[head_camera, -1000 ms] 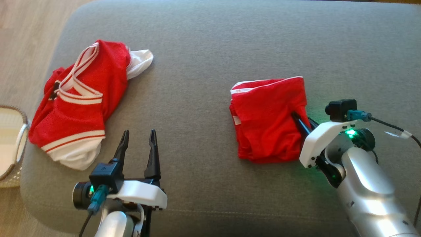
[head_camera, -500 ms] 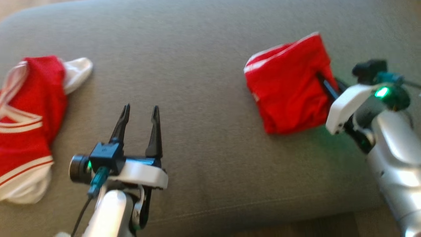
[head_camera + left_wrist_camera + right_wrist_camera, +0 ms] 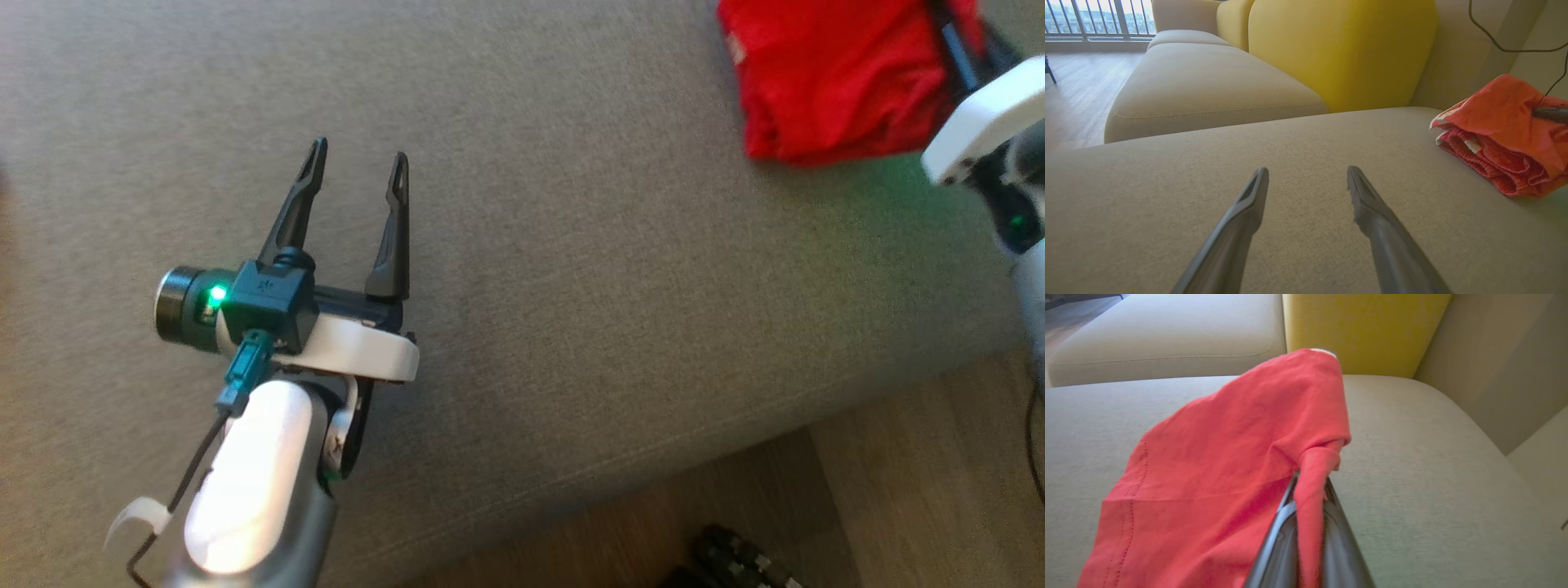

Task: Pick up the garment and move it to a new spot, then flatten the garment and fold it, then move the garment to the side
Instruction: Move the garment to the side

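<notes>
Red folded garment [image 3: 833,73] sits at the right end of the grey sofa cushion [image 3: 571,286], a pinch of its cloth clamped in the closed right hand [image 3: 1310,482]. The left hand [image 3: 359,149] hovers well apart, fingers spread, empty.

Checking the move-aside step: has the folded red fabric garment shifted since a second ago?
Yes. The folded red garment, pinched in the right gripper, slid to the robot's right along the grey sofa cushion, away from the red-and-white jersey.

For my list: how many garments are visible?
1. The red garment lies on the sofa, upper right in the head view, in the right gripper. More may be hidden.
</notes>
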Available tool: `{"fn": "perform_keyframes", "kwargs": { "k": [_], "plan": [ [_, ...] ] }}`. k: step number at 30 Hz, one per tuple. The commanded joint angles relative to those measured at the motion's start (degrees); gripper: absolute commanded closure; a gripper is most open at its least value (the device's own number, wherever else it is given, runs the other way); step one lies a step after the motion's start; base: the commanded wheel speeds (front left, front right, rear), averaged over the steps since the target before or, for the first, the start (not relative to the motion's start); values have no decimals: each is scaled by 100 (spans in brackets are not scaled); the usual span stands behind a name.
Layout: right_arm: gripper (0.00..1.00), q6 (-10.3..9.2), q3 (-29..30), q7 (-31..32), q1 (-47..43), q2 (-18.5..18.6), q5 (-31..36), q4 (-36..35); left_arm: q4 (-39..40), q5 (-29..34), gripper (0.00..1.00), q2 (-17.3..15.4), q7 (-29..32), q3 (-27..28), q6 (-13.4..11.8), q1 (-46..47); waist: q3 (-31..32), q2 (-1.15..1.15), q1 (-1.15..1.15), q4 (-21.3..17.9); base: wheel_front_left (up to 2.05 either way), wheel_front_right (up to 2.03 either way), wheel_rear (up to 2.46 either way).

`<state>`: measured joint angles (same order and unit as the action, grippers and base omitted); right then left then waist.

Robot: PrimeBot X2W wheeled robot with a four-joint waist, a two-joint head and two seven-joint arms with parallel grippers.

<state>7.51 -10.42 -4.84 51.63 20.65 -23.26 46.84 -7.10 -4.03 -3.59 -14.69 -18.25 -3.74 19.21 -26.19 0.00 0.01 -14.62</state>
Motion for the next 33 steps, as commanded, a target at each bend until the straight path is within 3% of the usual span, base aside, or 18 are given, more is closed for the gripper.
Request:
{"fn": "perform_keyframes", "kwargs": {
  "k": [1,20,21,28,33],
  "plan": [
    [100,-2,20,-97,106,129,-37,-96,182,64,0,-83,-31,125,14,138,-255,0,-1,-216,0,0,0],
    [98,-2,382,-753,435,298,203,678,180,41,0,-146,-31,132,-8,179,-472,0,-1,-188,0,0,0],
    [2,-2,378,-768,442,307,246,701,178,36,0,-143,-31,134,-18,177,-474,0,-1,-184,0,0,0],
    [0,-2,599,-871,533,329,351,737,205,-36,0,-125,-31,195,-67,107,-416,0,-1,-90,0,0,0],
    [0,-2,618,-944,537,210,541,426,198,-166,0,-56,-31,216,-98,20,-30,0,-1,163,0,0,0]
  ]
}}
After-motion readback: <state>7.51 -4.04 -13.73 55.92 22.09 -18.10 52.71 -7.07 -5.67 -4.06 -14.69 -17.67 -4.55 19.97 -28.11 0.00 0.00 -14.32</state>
